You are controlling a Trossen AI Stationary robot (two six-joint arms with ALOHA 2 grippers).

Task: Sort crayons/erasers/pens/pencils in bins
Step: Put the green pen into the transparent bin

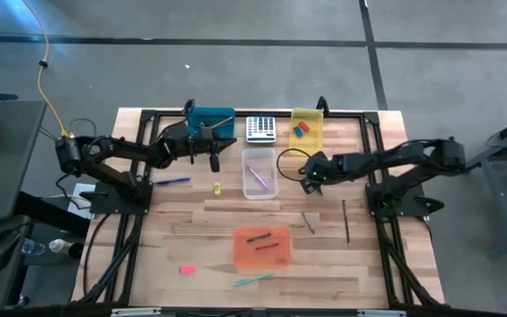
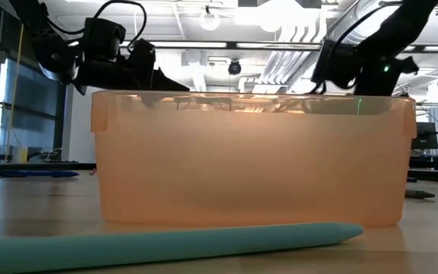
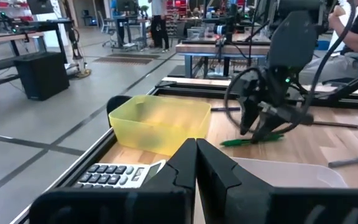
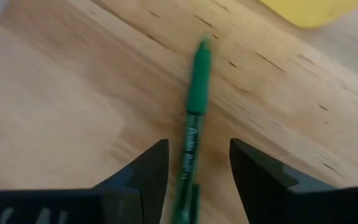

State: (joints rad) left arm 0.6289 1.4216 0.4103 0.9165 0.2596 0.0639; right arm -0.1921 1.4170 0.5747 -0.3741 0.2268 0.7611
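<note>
A green pen (image 4: 194,124) lies flat on the wood between the clear bin (image 1: 259,172) and the yellow bin (image 1: 307,126). My right gripper (image 4: 197,165) is open and points steeply down over the pen. One finger stands on each side of the pen's shaft, and neither visibly touches it. The left wrist view also shows the pen (image 3: 250,140) under that gripper. My left gripper (image 1: 214,160) is shut and empty. It hovers level between the teal bin (image 1: 211,119) and the clear bin.
A calculator (image 1: 260,129) sits between the teal and yellow bins. The yellow bin holds a red and a blue eraser. The orange bin (image 1: 262,246) holds crayons. Loose on the table are a blue pen (image 1: 172,181), a yellow-green eraser (image 1: 217,187), a pink eraser (image 1: 187,269), a teal stick (image 1: 253,279) and two pencils (image 1: 346,220).
</note>
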